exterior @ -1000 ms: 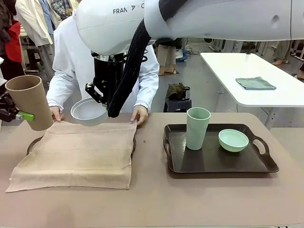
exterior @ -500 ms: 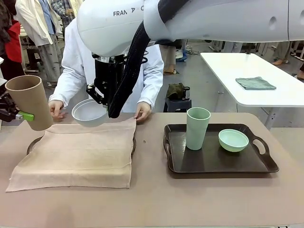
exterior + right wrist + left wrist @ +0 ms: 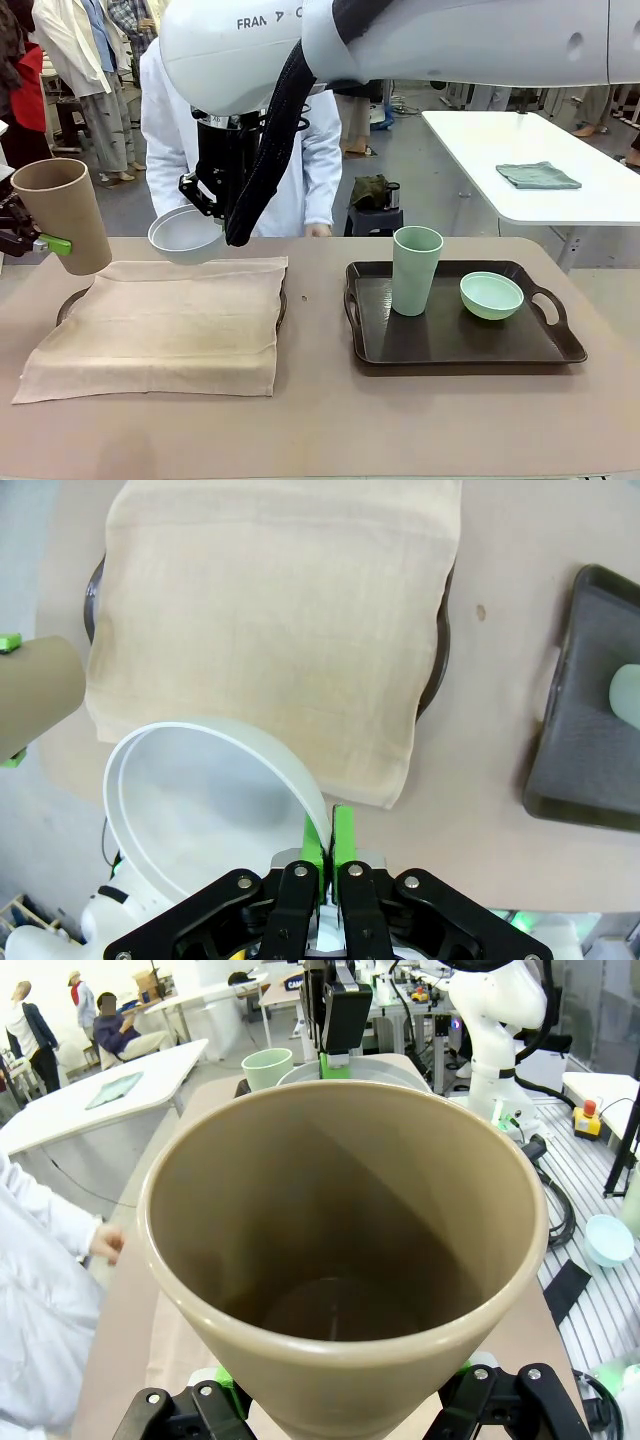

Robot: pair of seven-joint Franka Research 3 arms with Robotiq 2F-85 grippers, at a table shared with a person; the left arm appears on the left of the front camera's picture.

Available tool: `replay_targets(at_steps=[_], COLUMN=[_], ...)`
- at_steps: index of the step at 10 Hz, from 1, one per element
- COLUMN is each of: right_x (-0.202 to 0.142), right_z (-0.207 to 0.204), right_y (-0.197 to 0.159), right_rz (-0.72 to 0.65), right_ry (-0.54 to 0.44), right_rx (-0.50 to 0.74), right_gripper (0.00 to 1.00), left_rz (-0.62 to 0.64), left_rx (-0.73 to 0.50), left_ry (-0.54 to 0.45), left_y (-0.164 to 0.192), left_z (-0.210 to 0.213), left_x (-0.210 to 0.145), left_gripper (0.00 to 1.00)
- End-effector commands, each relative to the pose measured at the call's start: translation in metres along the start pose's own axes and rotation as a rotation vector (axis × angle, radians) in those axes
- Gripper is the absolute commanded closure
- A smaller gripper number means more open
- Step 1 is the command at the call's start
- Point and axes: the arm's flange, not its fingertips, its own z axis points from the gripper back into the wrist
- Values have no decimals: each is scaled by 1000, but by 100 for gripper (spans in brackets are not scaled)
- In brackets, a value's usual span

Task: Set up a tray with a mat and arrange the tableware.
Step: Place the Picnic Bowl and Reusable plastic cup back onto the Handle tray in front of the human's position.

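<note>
The right claw point(image 3: 328, 842) is shut tight, its green pads pinching the rim of a small round white bowl point(image 3: 200, 800) and holding it in the air. Below this claw, near the edge closest to it, lies a beige cloth mat point(image 3: 270, 630). The mat is draped over a dark rectangular tray point(image 3: 443, 650) whose curved handles peek out at two sides. Past the claw, on the other side of the counter point(image 3: 400, 420), stands a person in a white coat point(image 3: 300, 150).

The left claw point(image 3: 345, 1405) is spread wide around the lower body of a tall tapered tan plastic cup point(image 3: 340, 1260), with a green pad on each side. It grips the cup tilted and clear of the counter, beside the mat.

Well apart from both claws, a dark rectangular tray with handles point(image 3: 450, 340) carries an upright pale green plastic cup point(image 3: 415, 270). A small pale green bowl point(image 3: 491, 295) sits near that cup, not touching it.
</note>
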Motion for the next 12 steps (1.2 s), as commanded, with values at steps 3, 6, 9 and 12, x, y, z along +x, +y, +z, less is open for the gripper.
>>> replay_targets(at_steps=[3,6,9,12], right_x=[8,20,24,30], right_z=[-27,-74,-121,-155], right_y=[-14,-26,-31,-29], right_rz=[19,14,19,-8], right_ry=[-11,25,39,57], right_rx=[37,55,47,43], right_gripper=[96,96,96,96], left_rz=[-9,-10,-62,-74], left_rx=[-37,-90,-92,-56], left_ry=[-24,-87,-78,-65], left_y=[1,0,0,13], left_z=[-13,-36,-54,-66], left_x=[-27,-71,-100,-116], left_gripper=[15,15,15,15])
